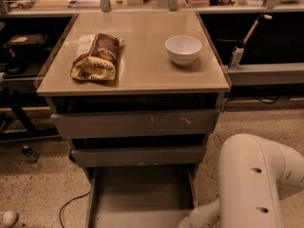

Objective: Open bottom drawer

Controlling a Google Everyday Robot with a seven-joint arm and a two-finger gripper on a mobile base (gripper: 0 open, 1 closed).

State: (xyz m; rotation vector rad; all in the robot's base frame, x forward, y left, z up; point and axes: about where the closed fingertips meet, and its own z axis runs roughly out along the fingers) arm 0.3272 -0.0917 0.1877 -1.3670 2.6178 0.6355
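One bottom drawer [140, 198] pulled out | bowl [183, 49] on tabletop [142, 68] | hand off-frame below, grip cannot tell

On the tabletop [142, 75] I see the bag [95, 57] left, the bowl [183, 49] right. Beneath, the bottom drawer [140, 198] juts forward. My arm [251, 184] sits right of it, gripper out of view.

Open bottom drawer [142, 194]; gripper jaws unseen

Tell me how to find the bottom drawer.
Find the tan-topped cabinet holding a bag and a white bowl. Look below its two grey fronts, beside the white arm, whose gripper is out of view. The bottom drawer is the only one pulled out, showing its tray.
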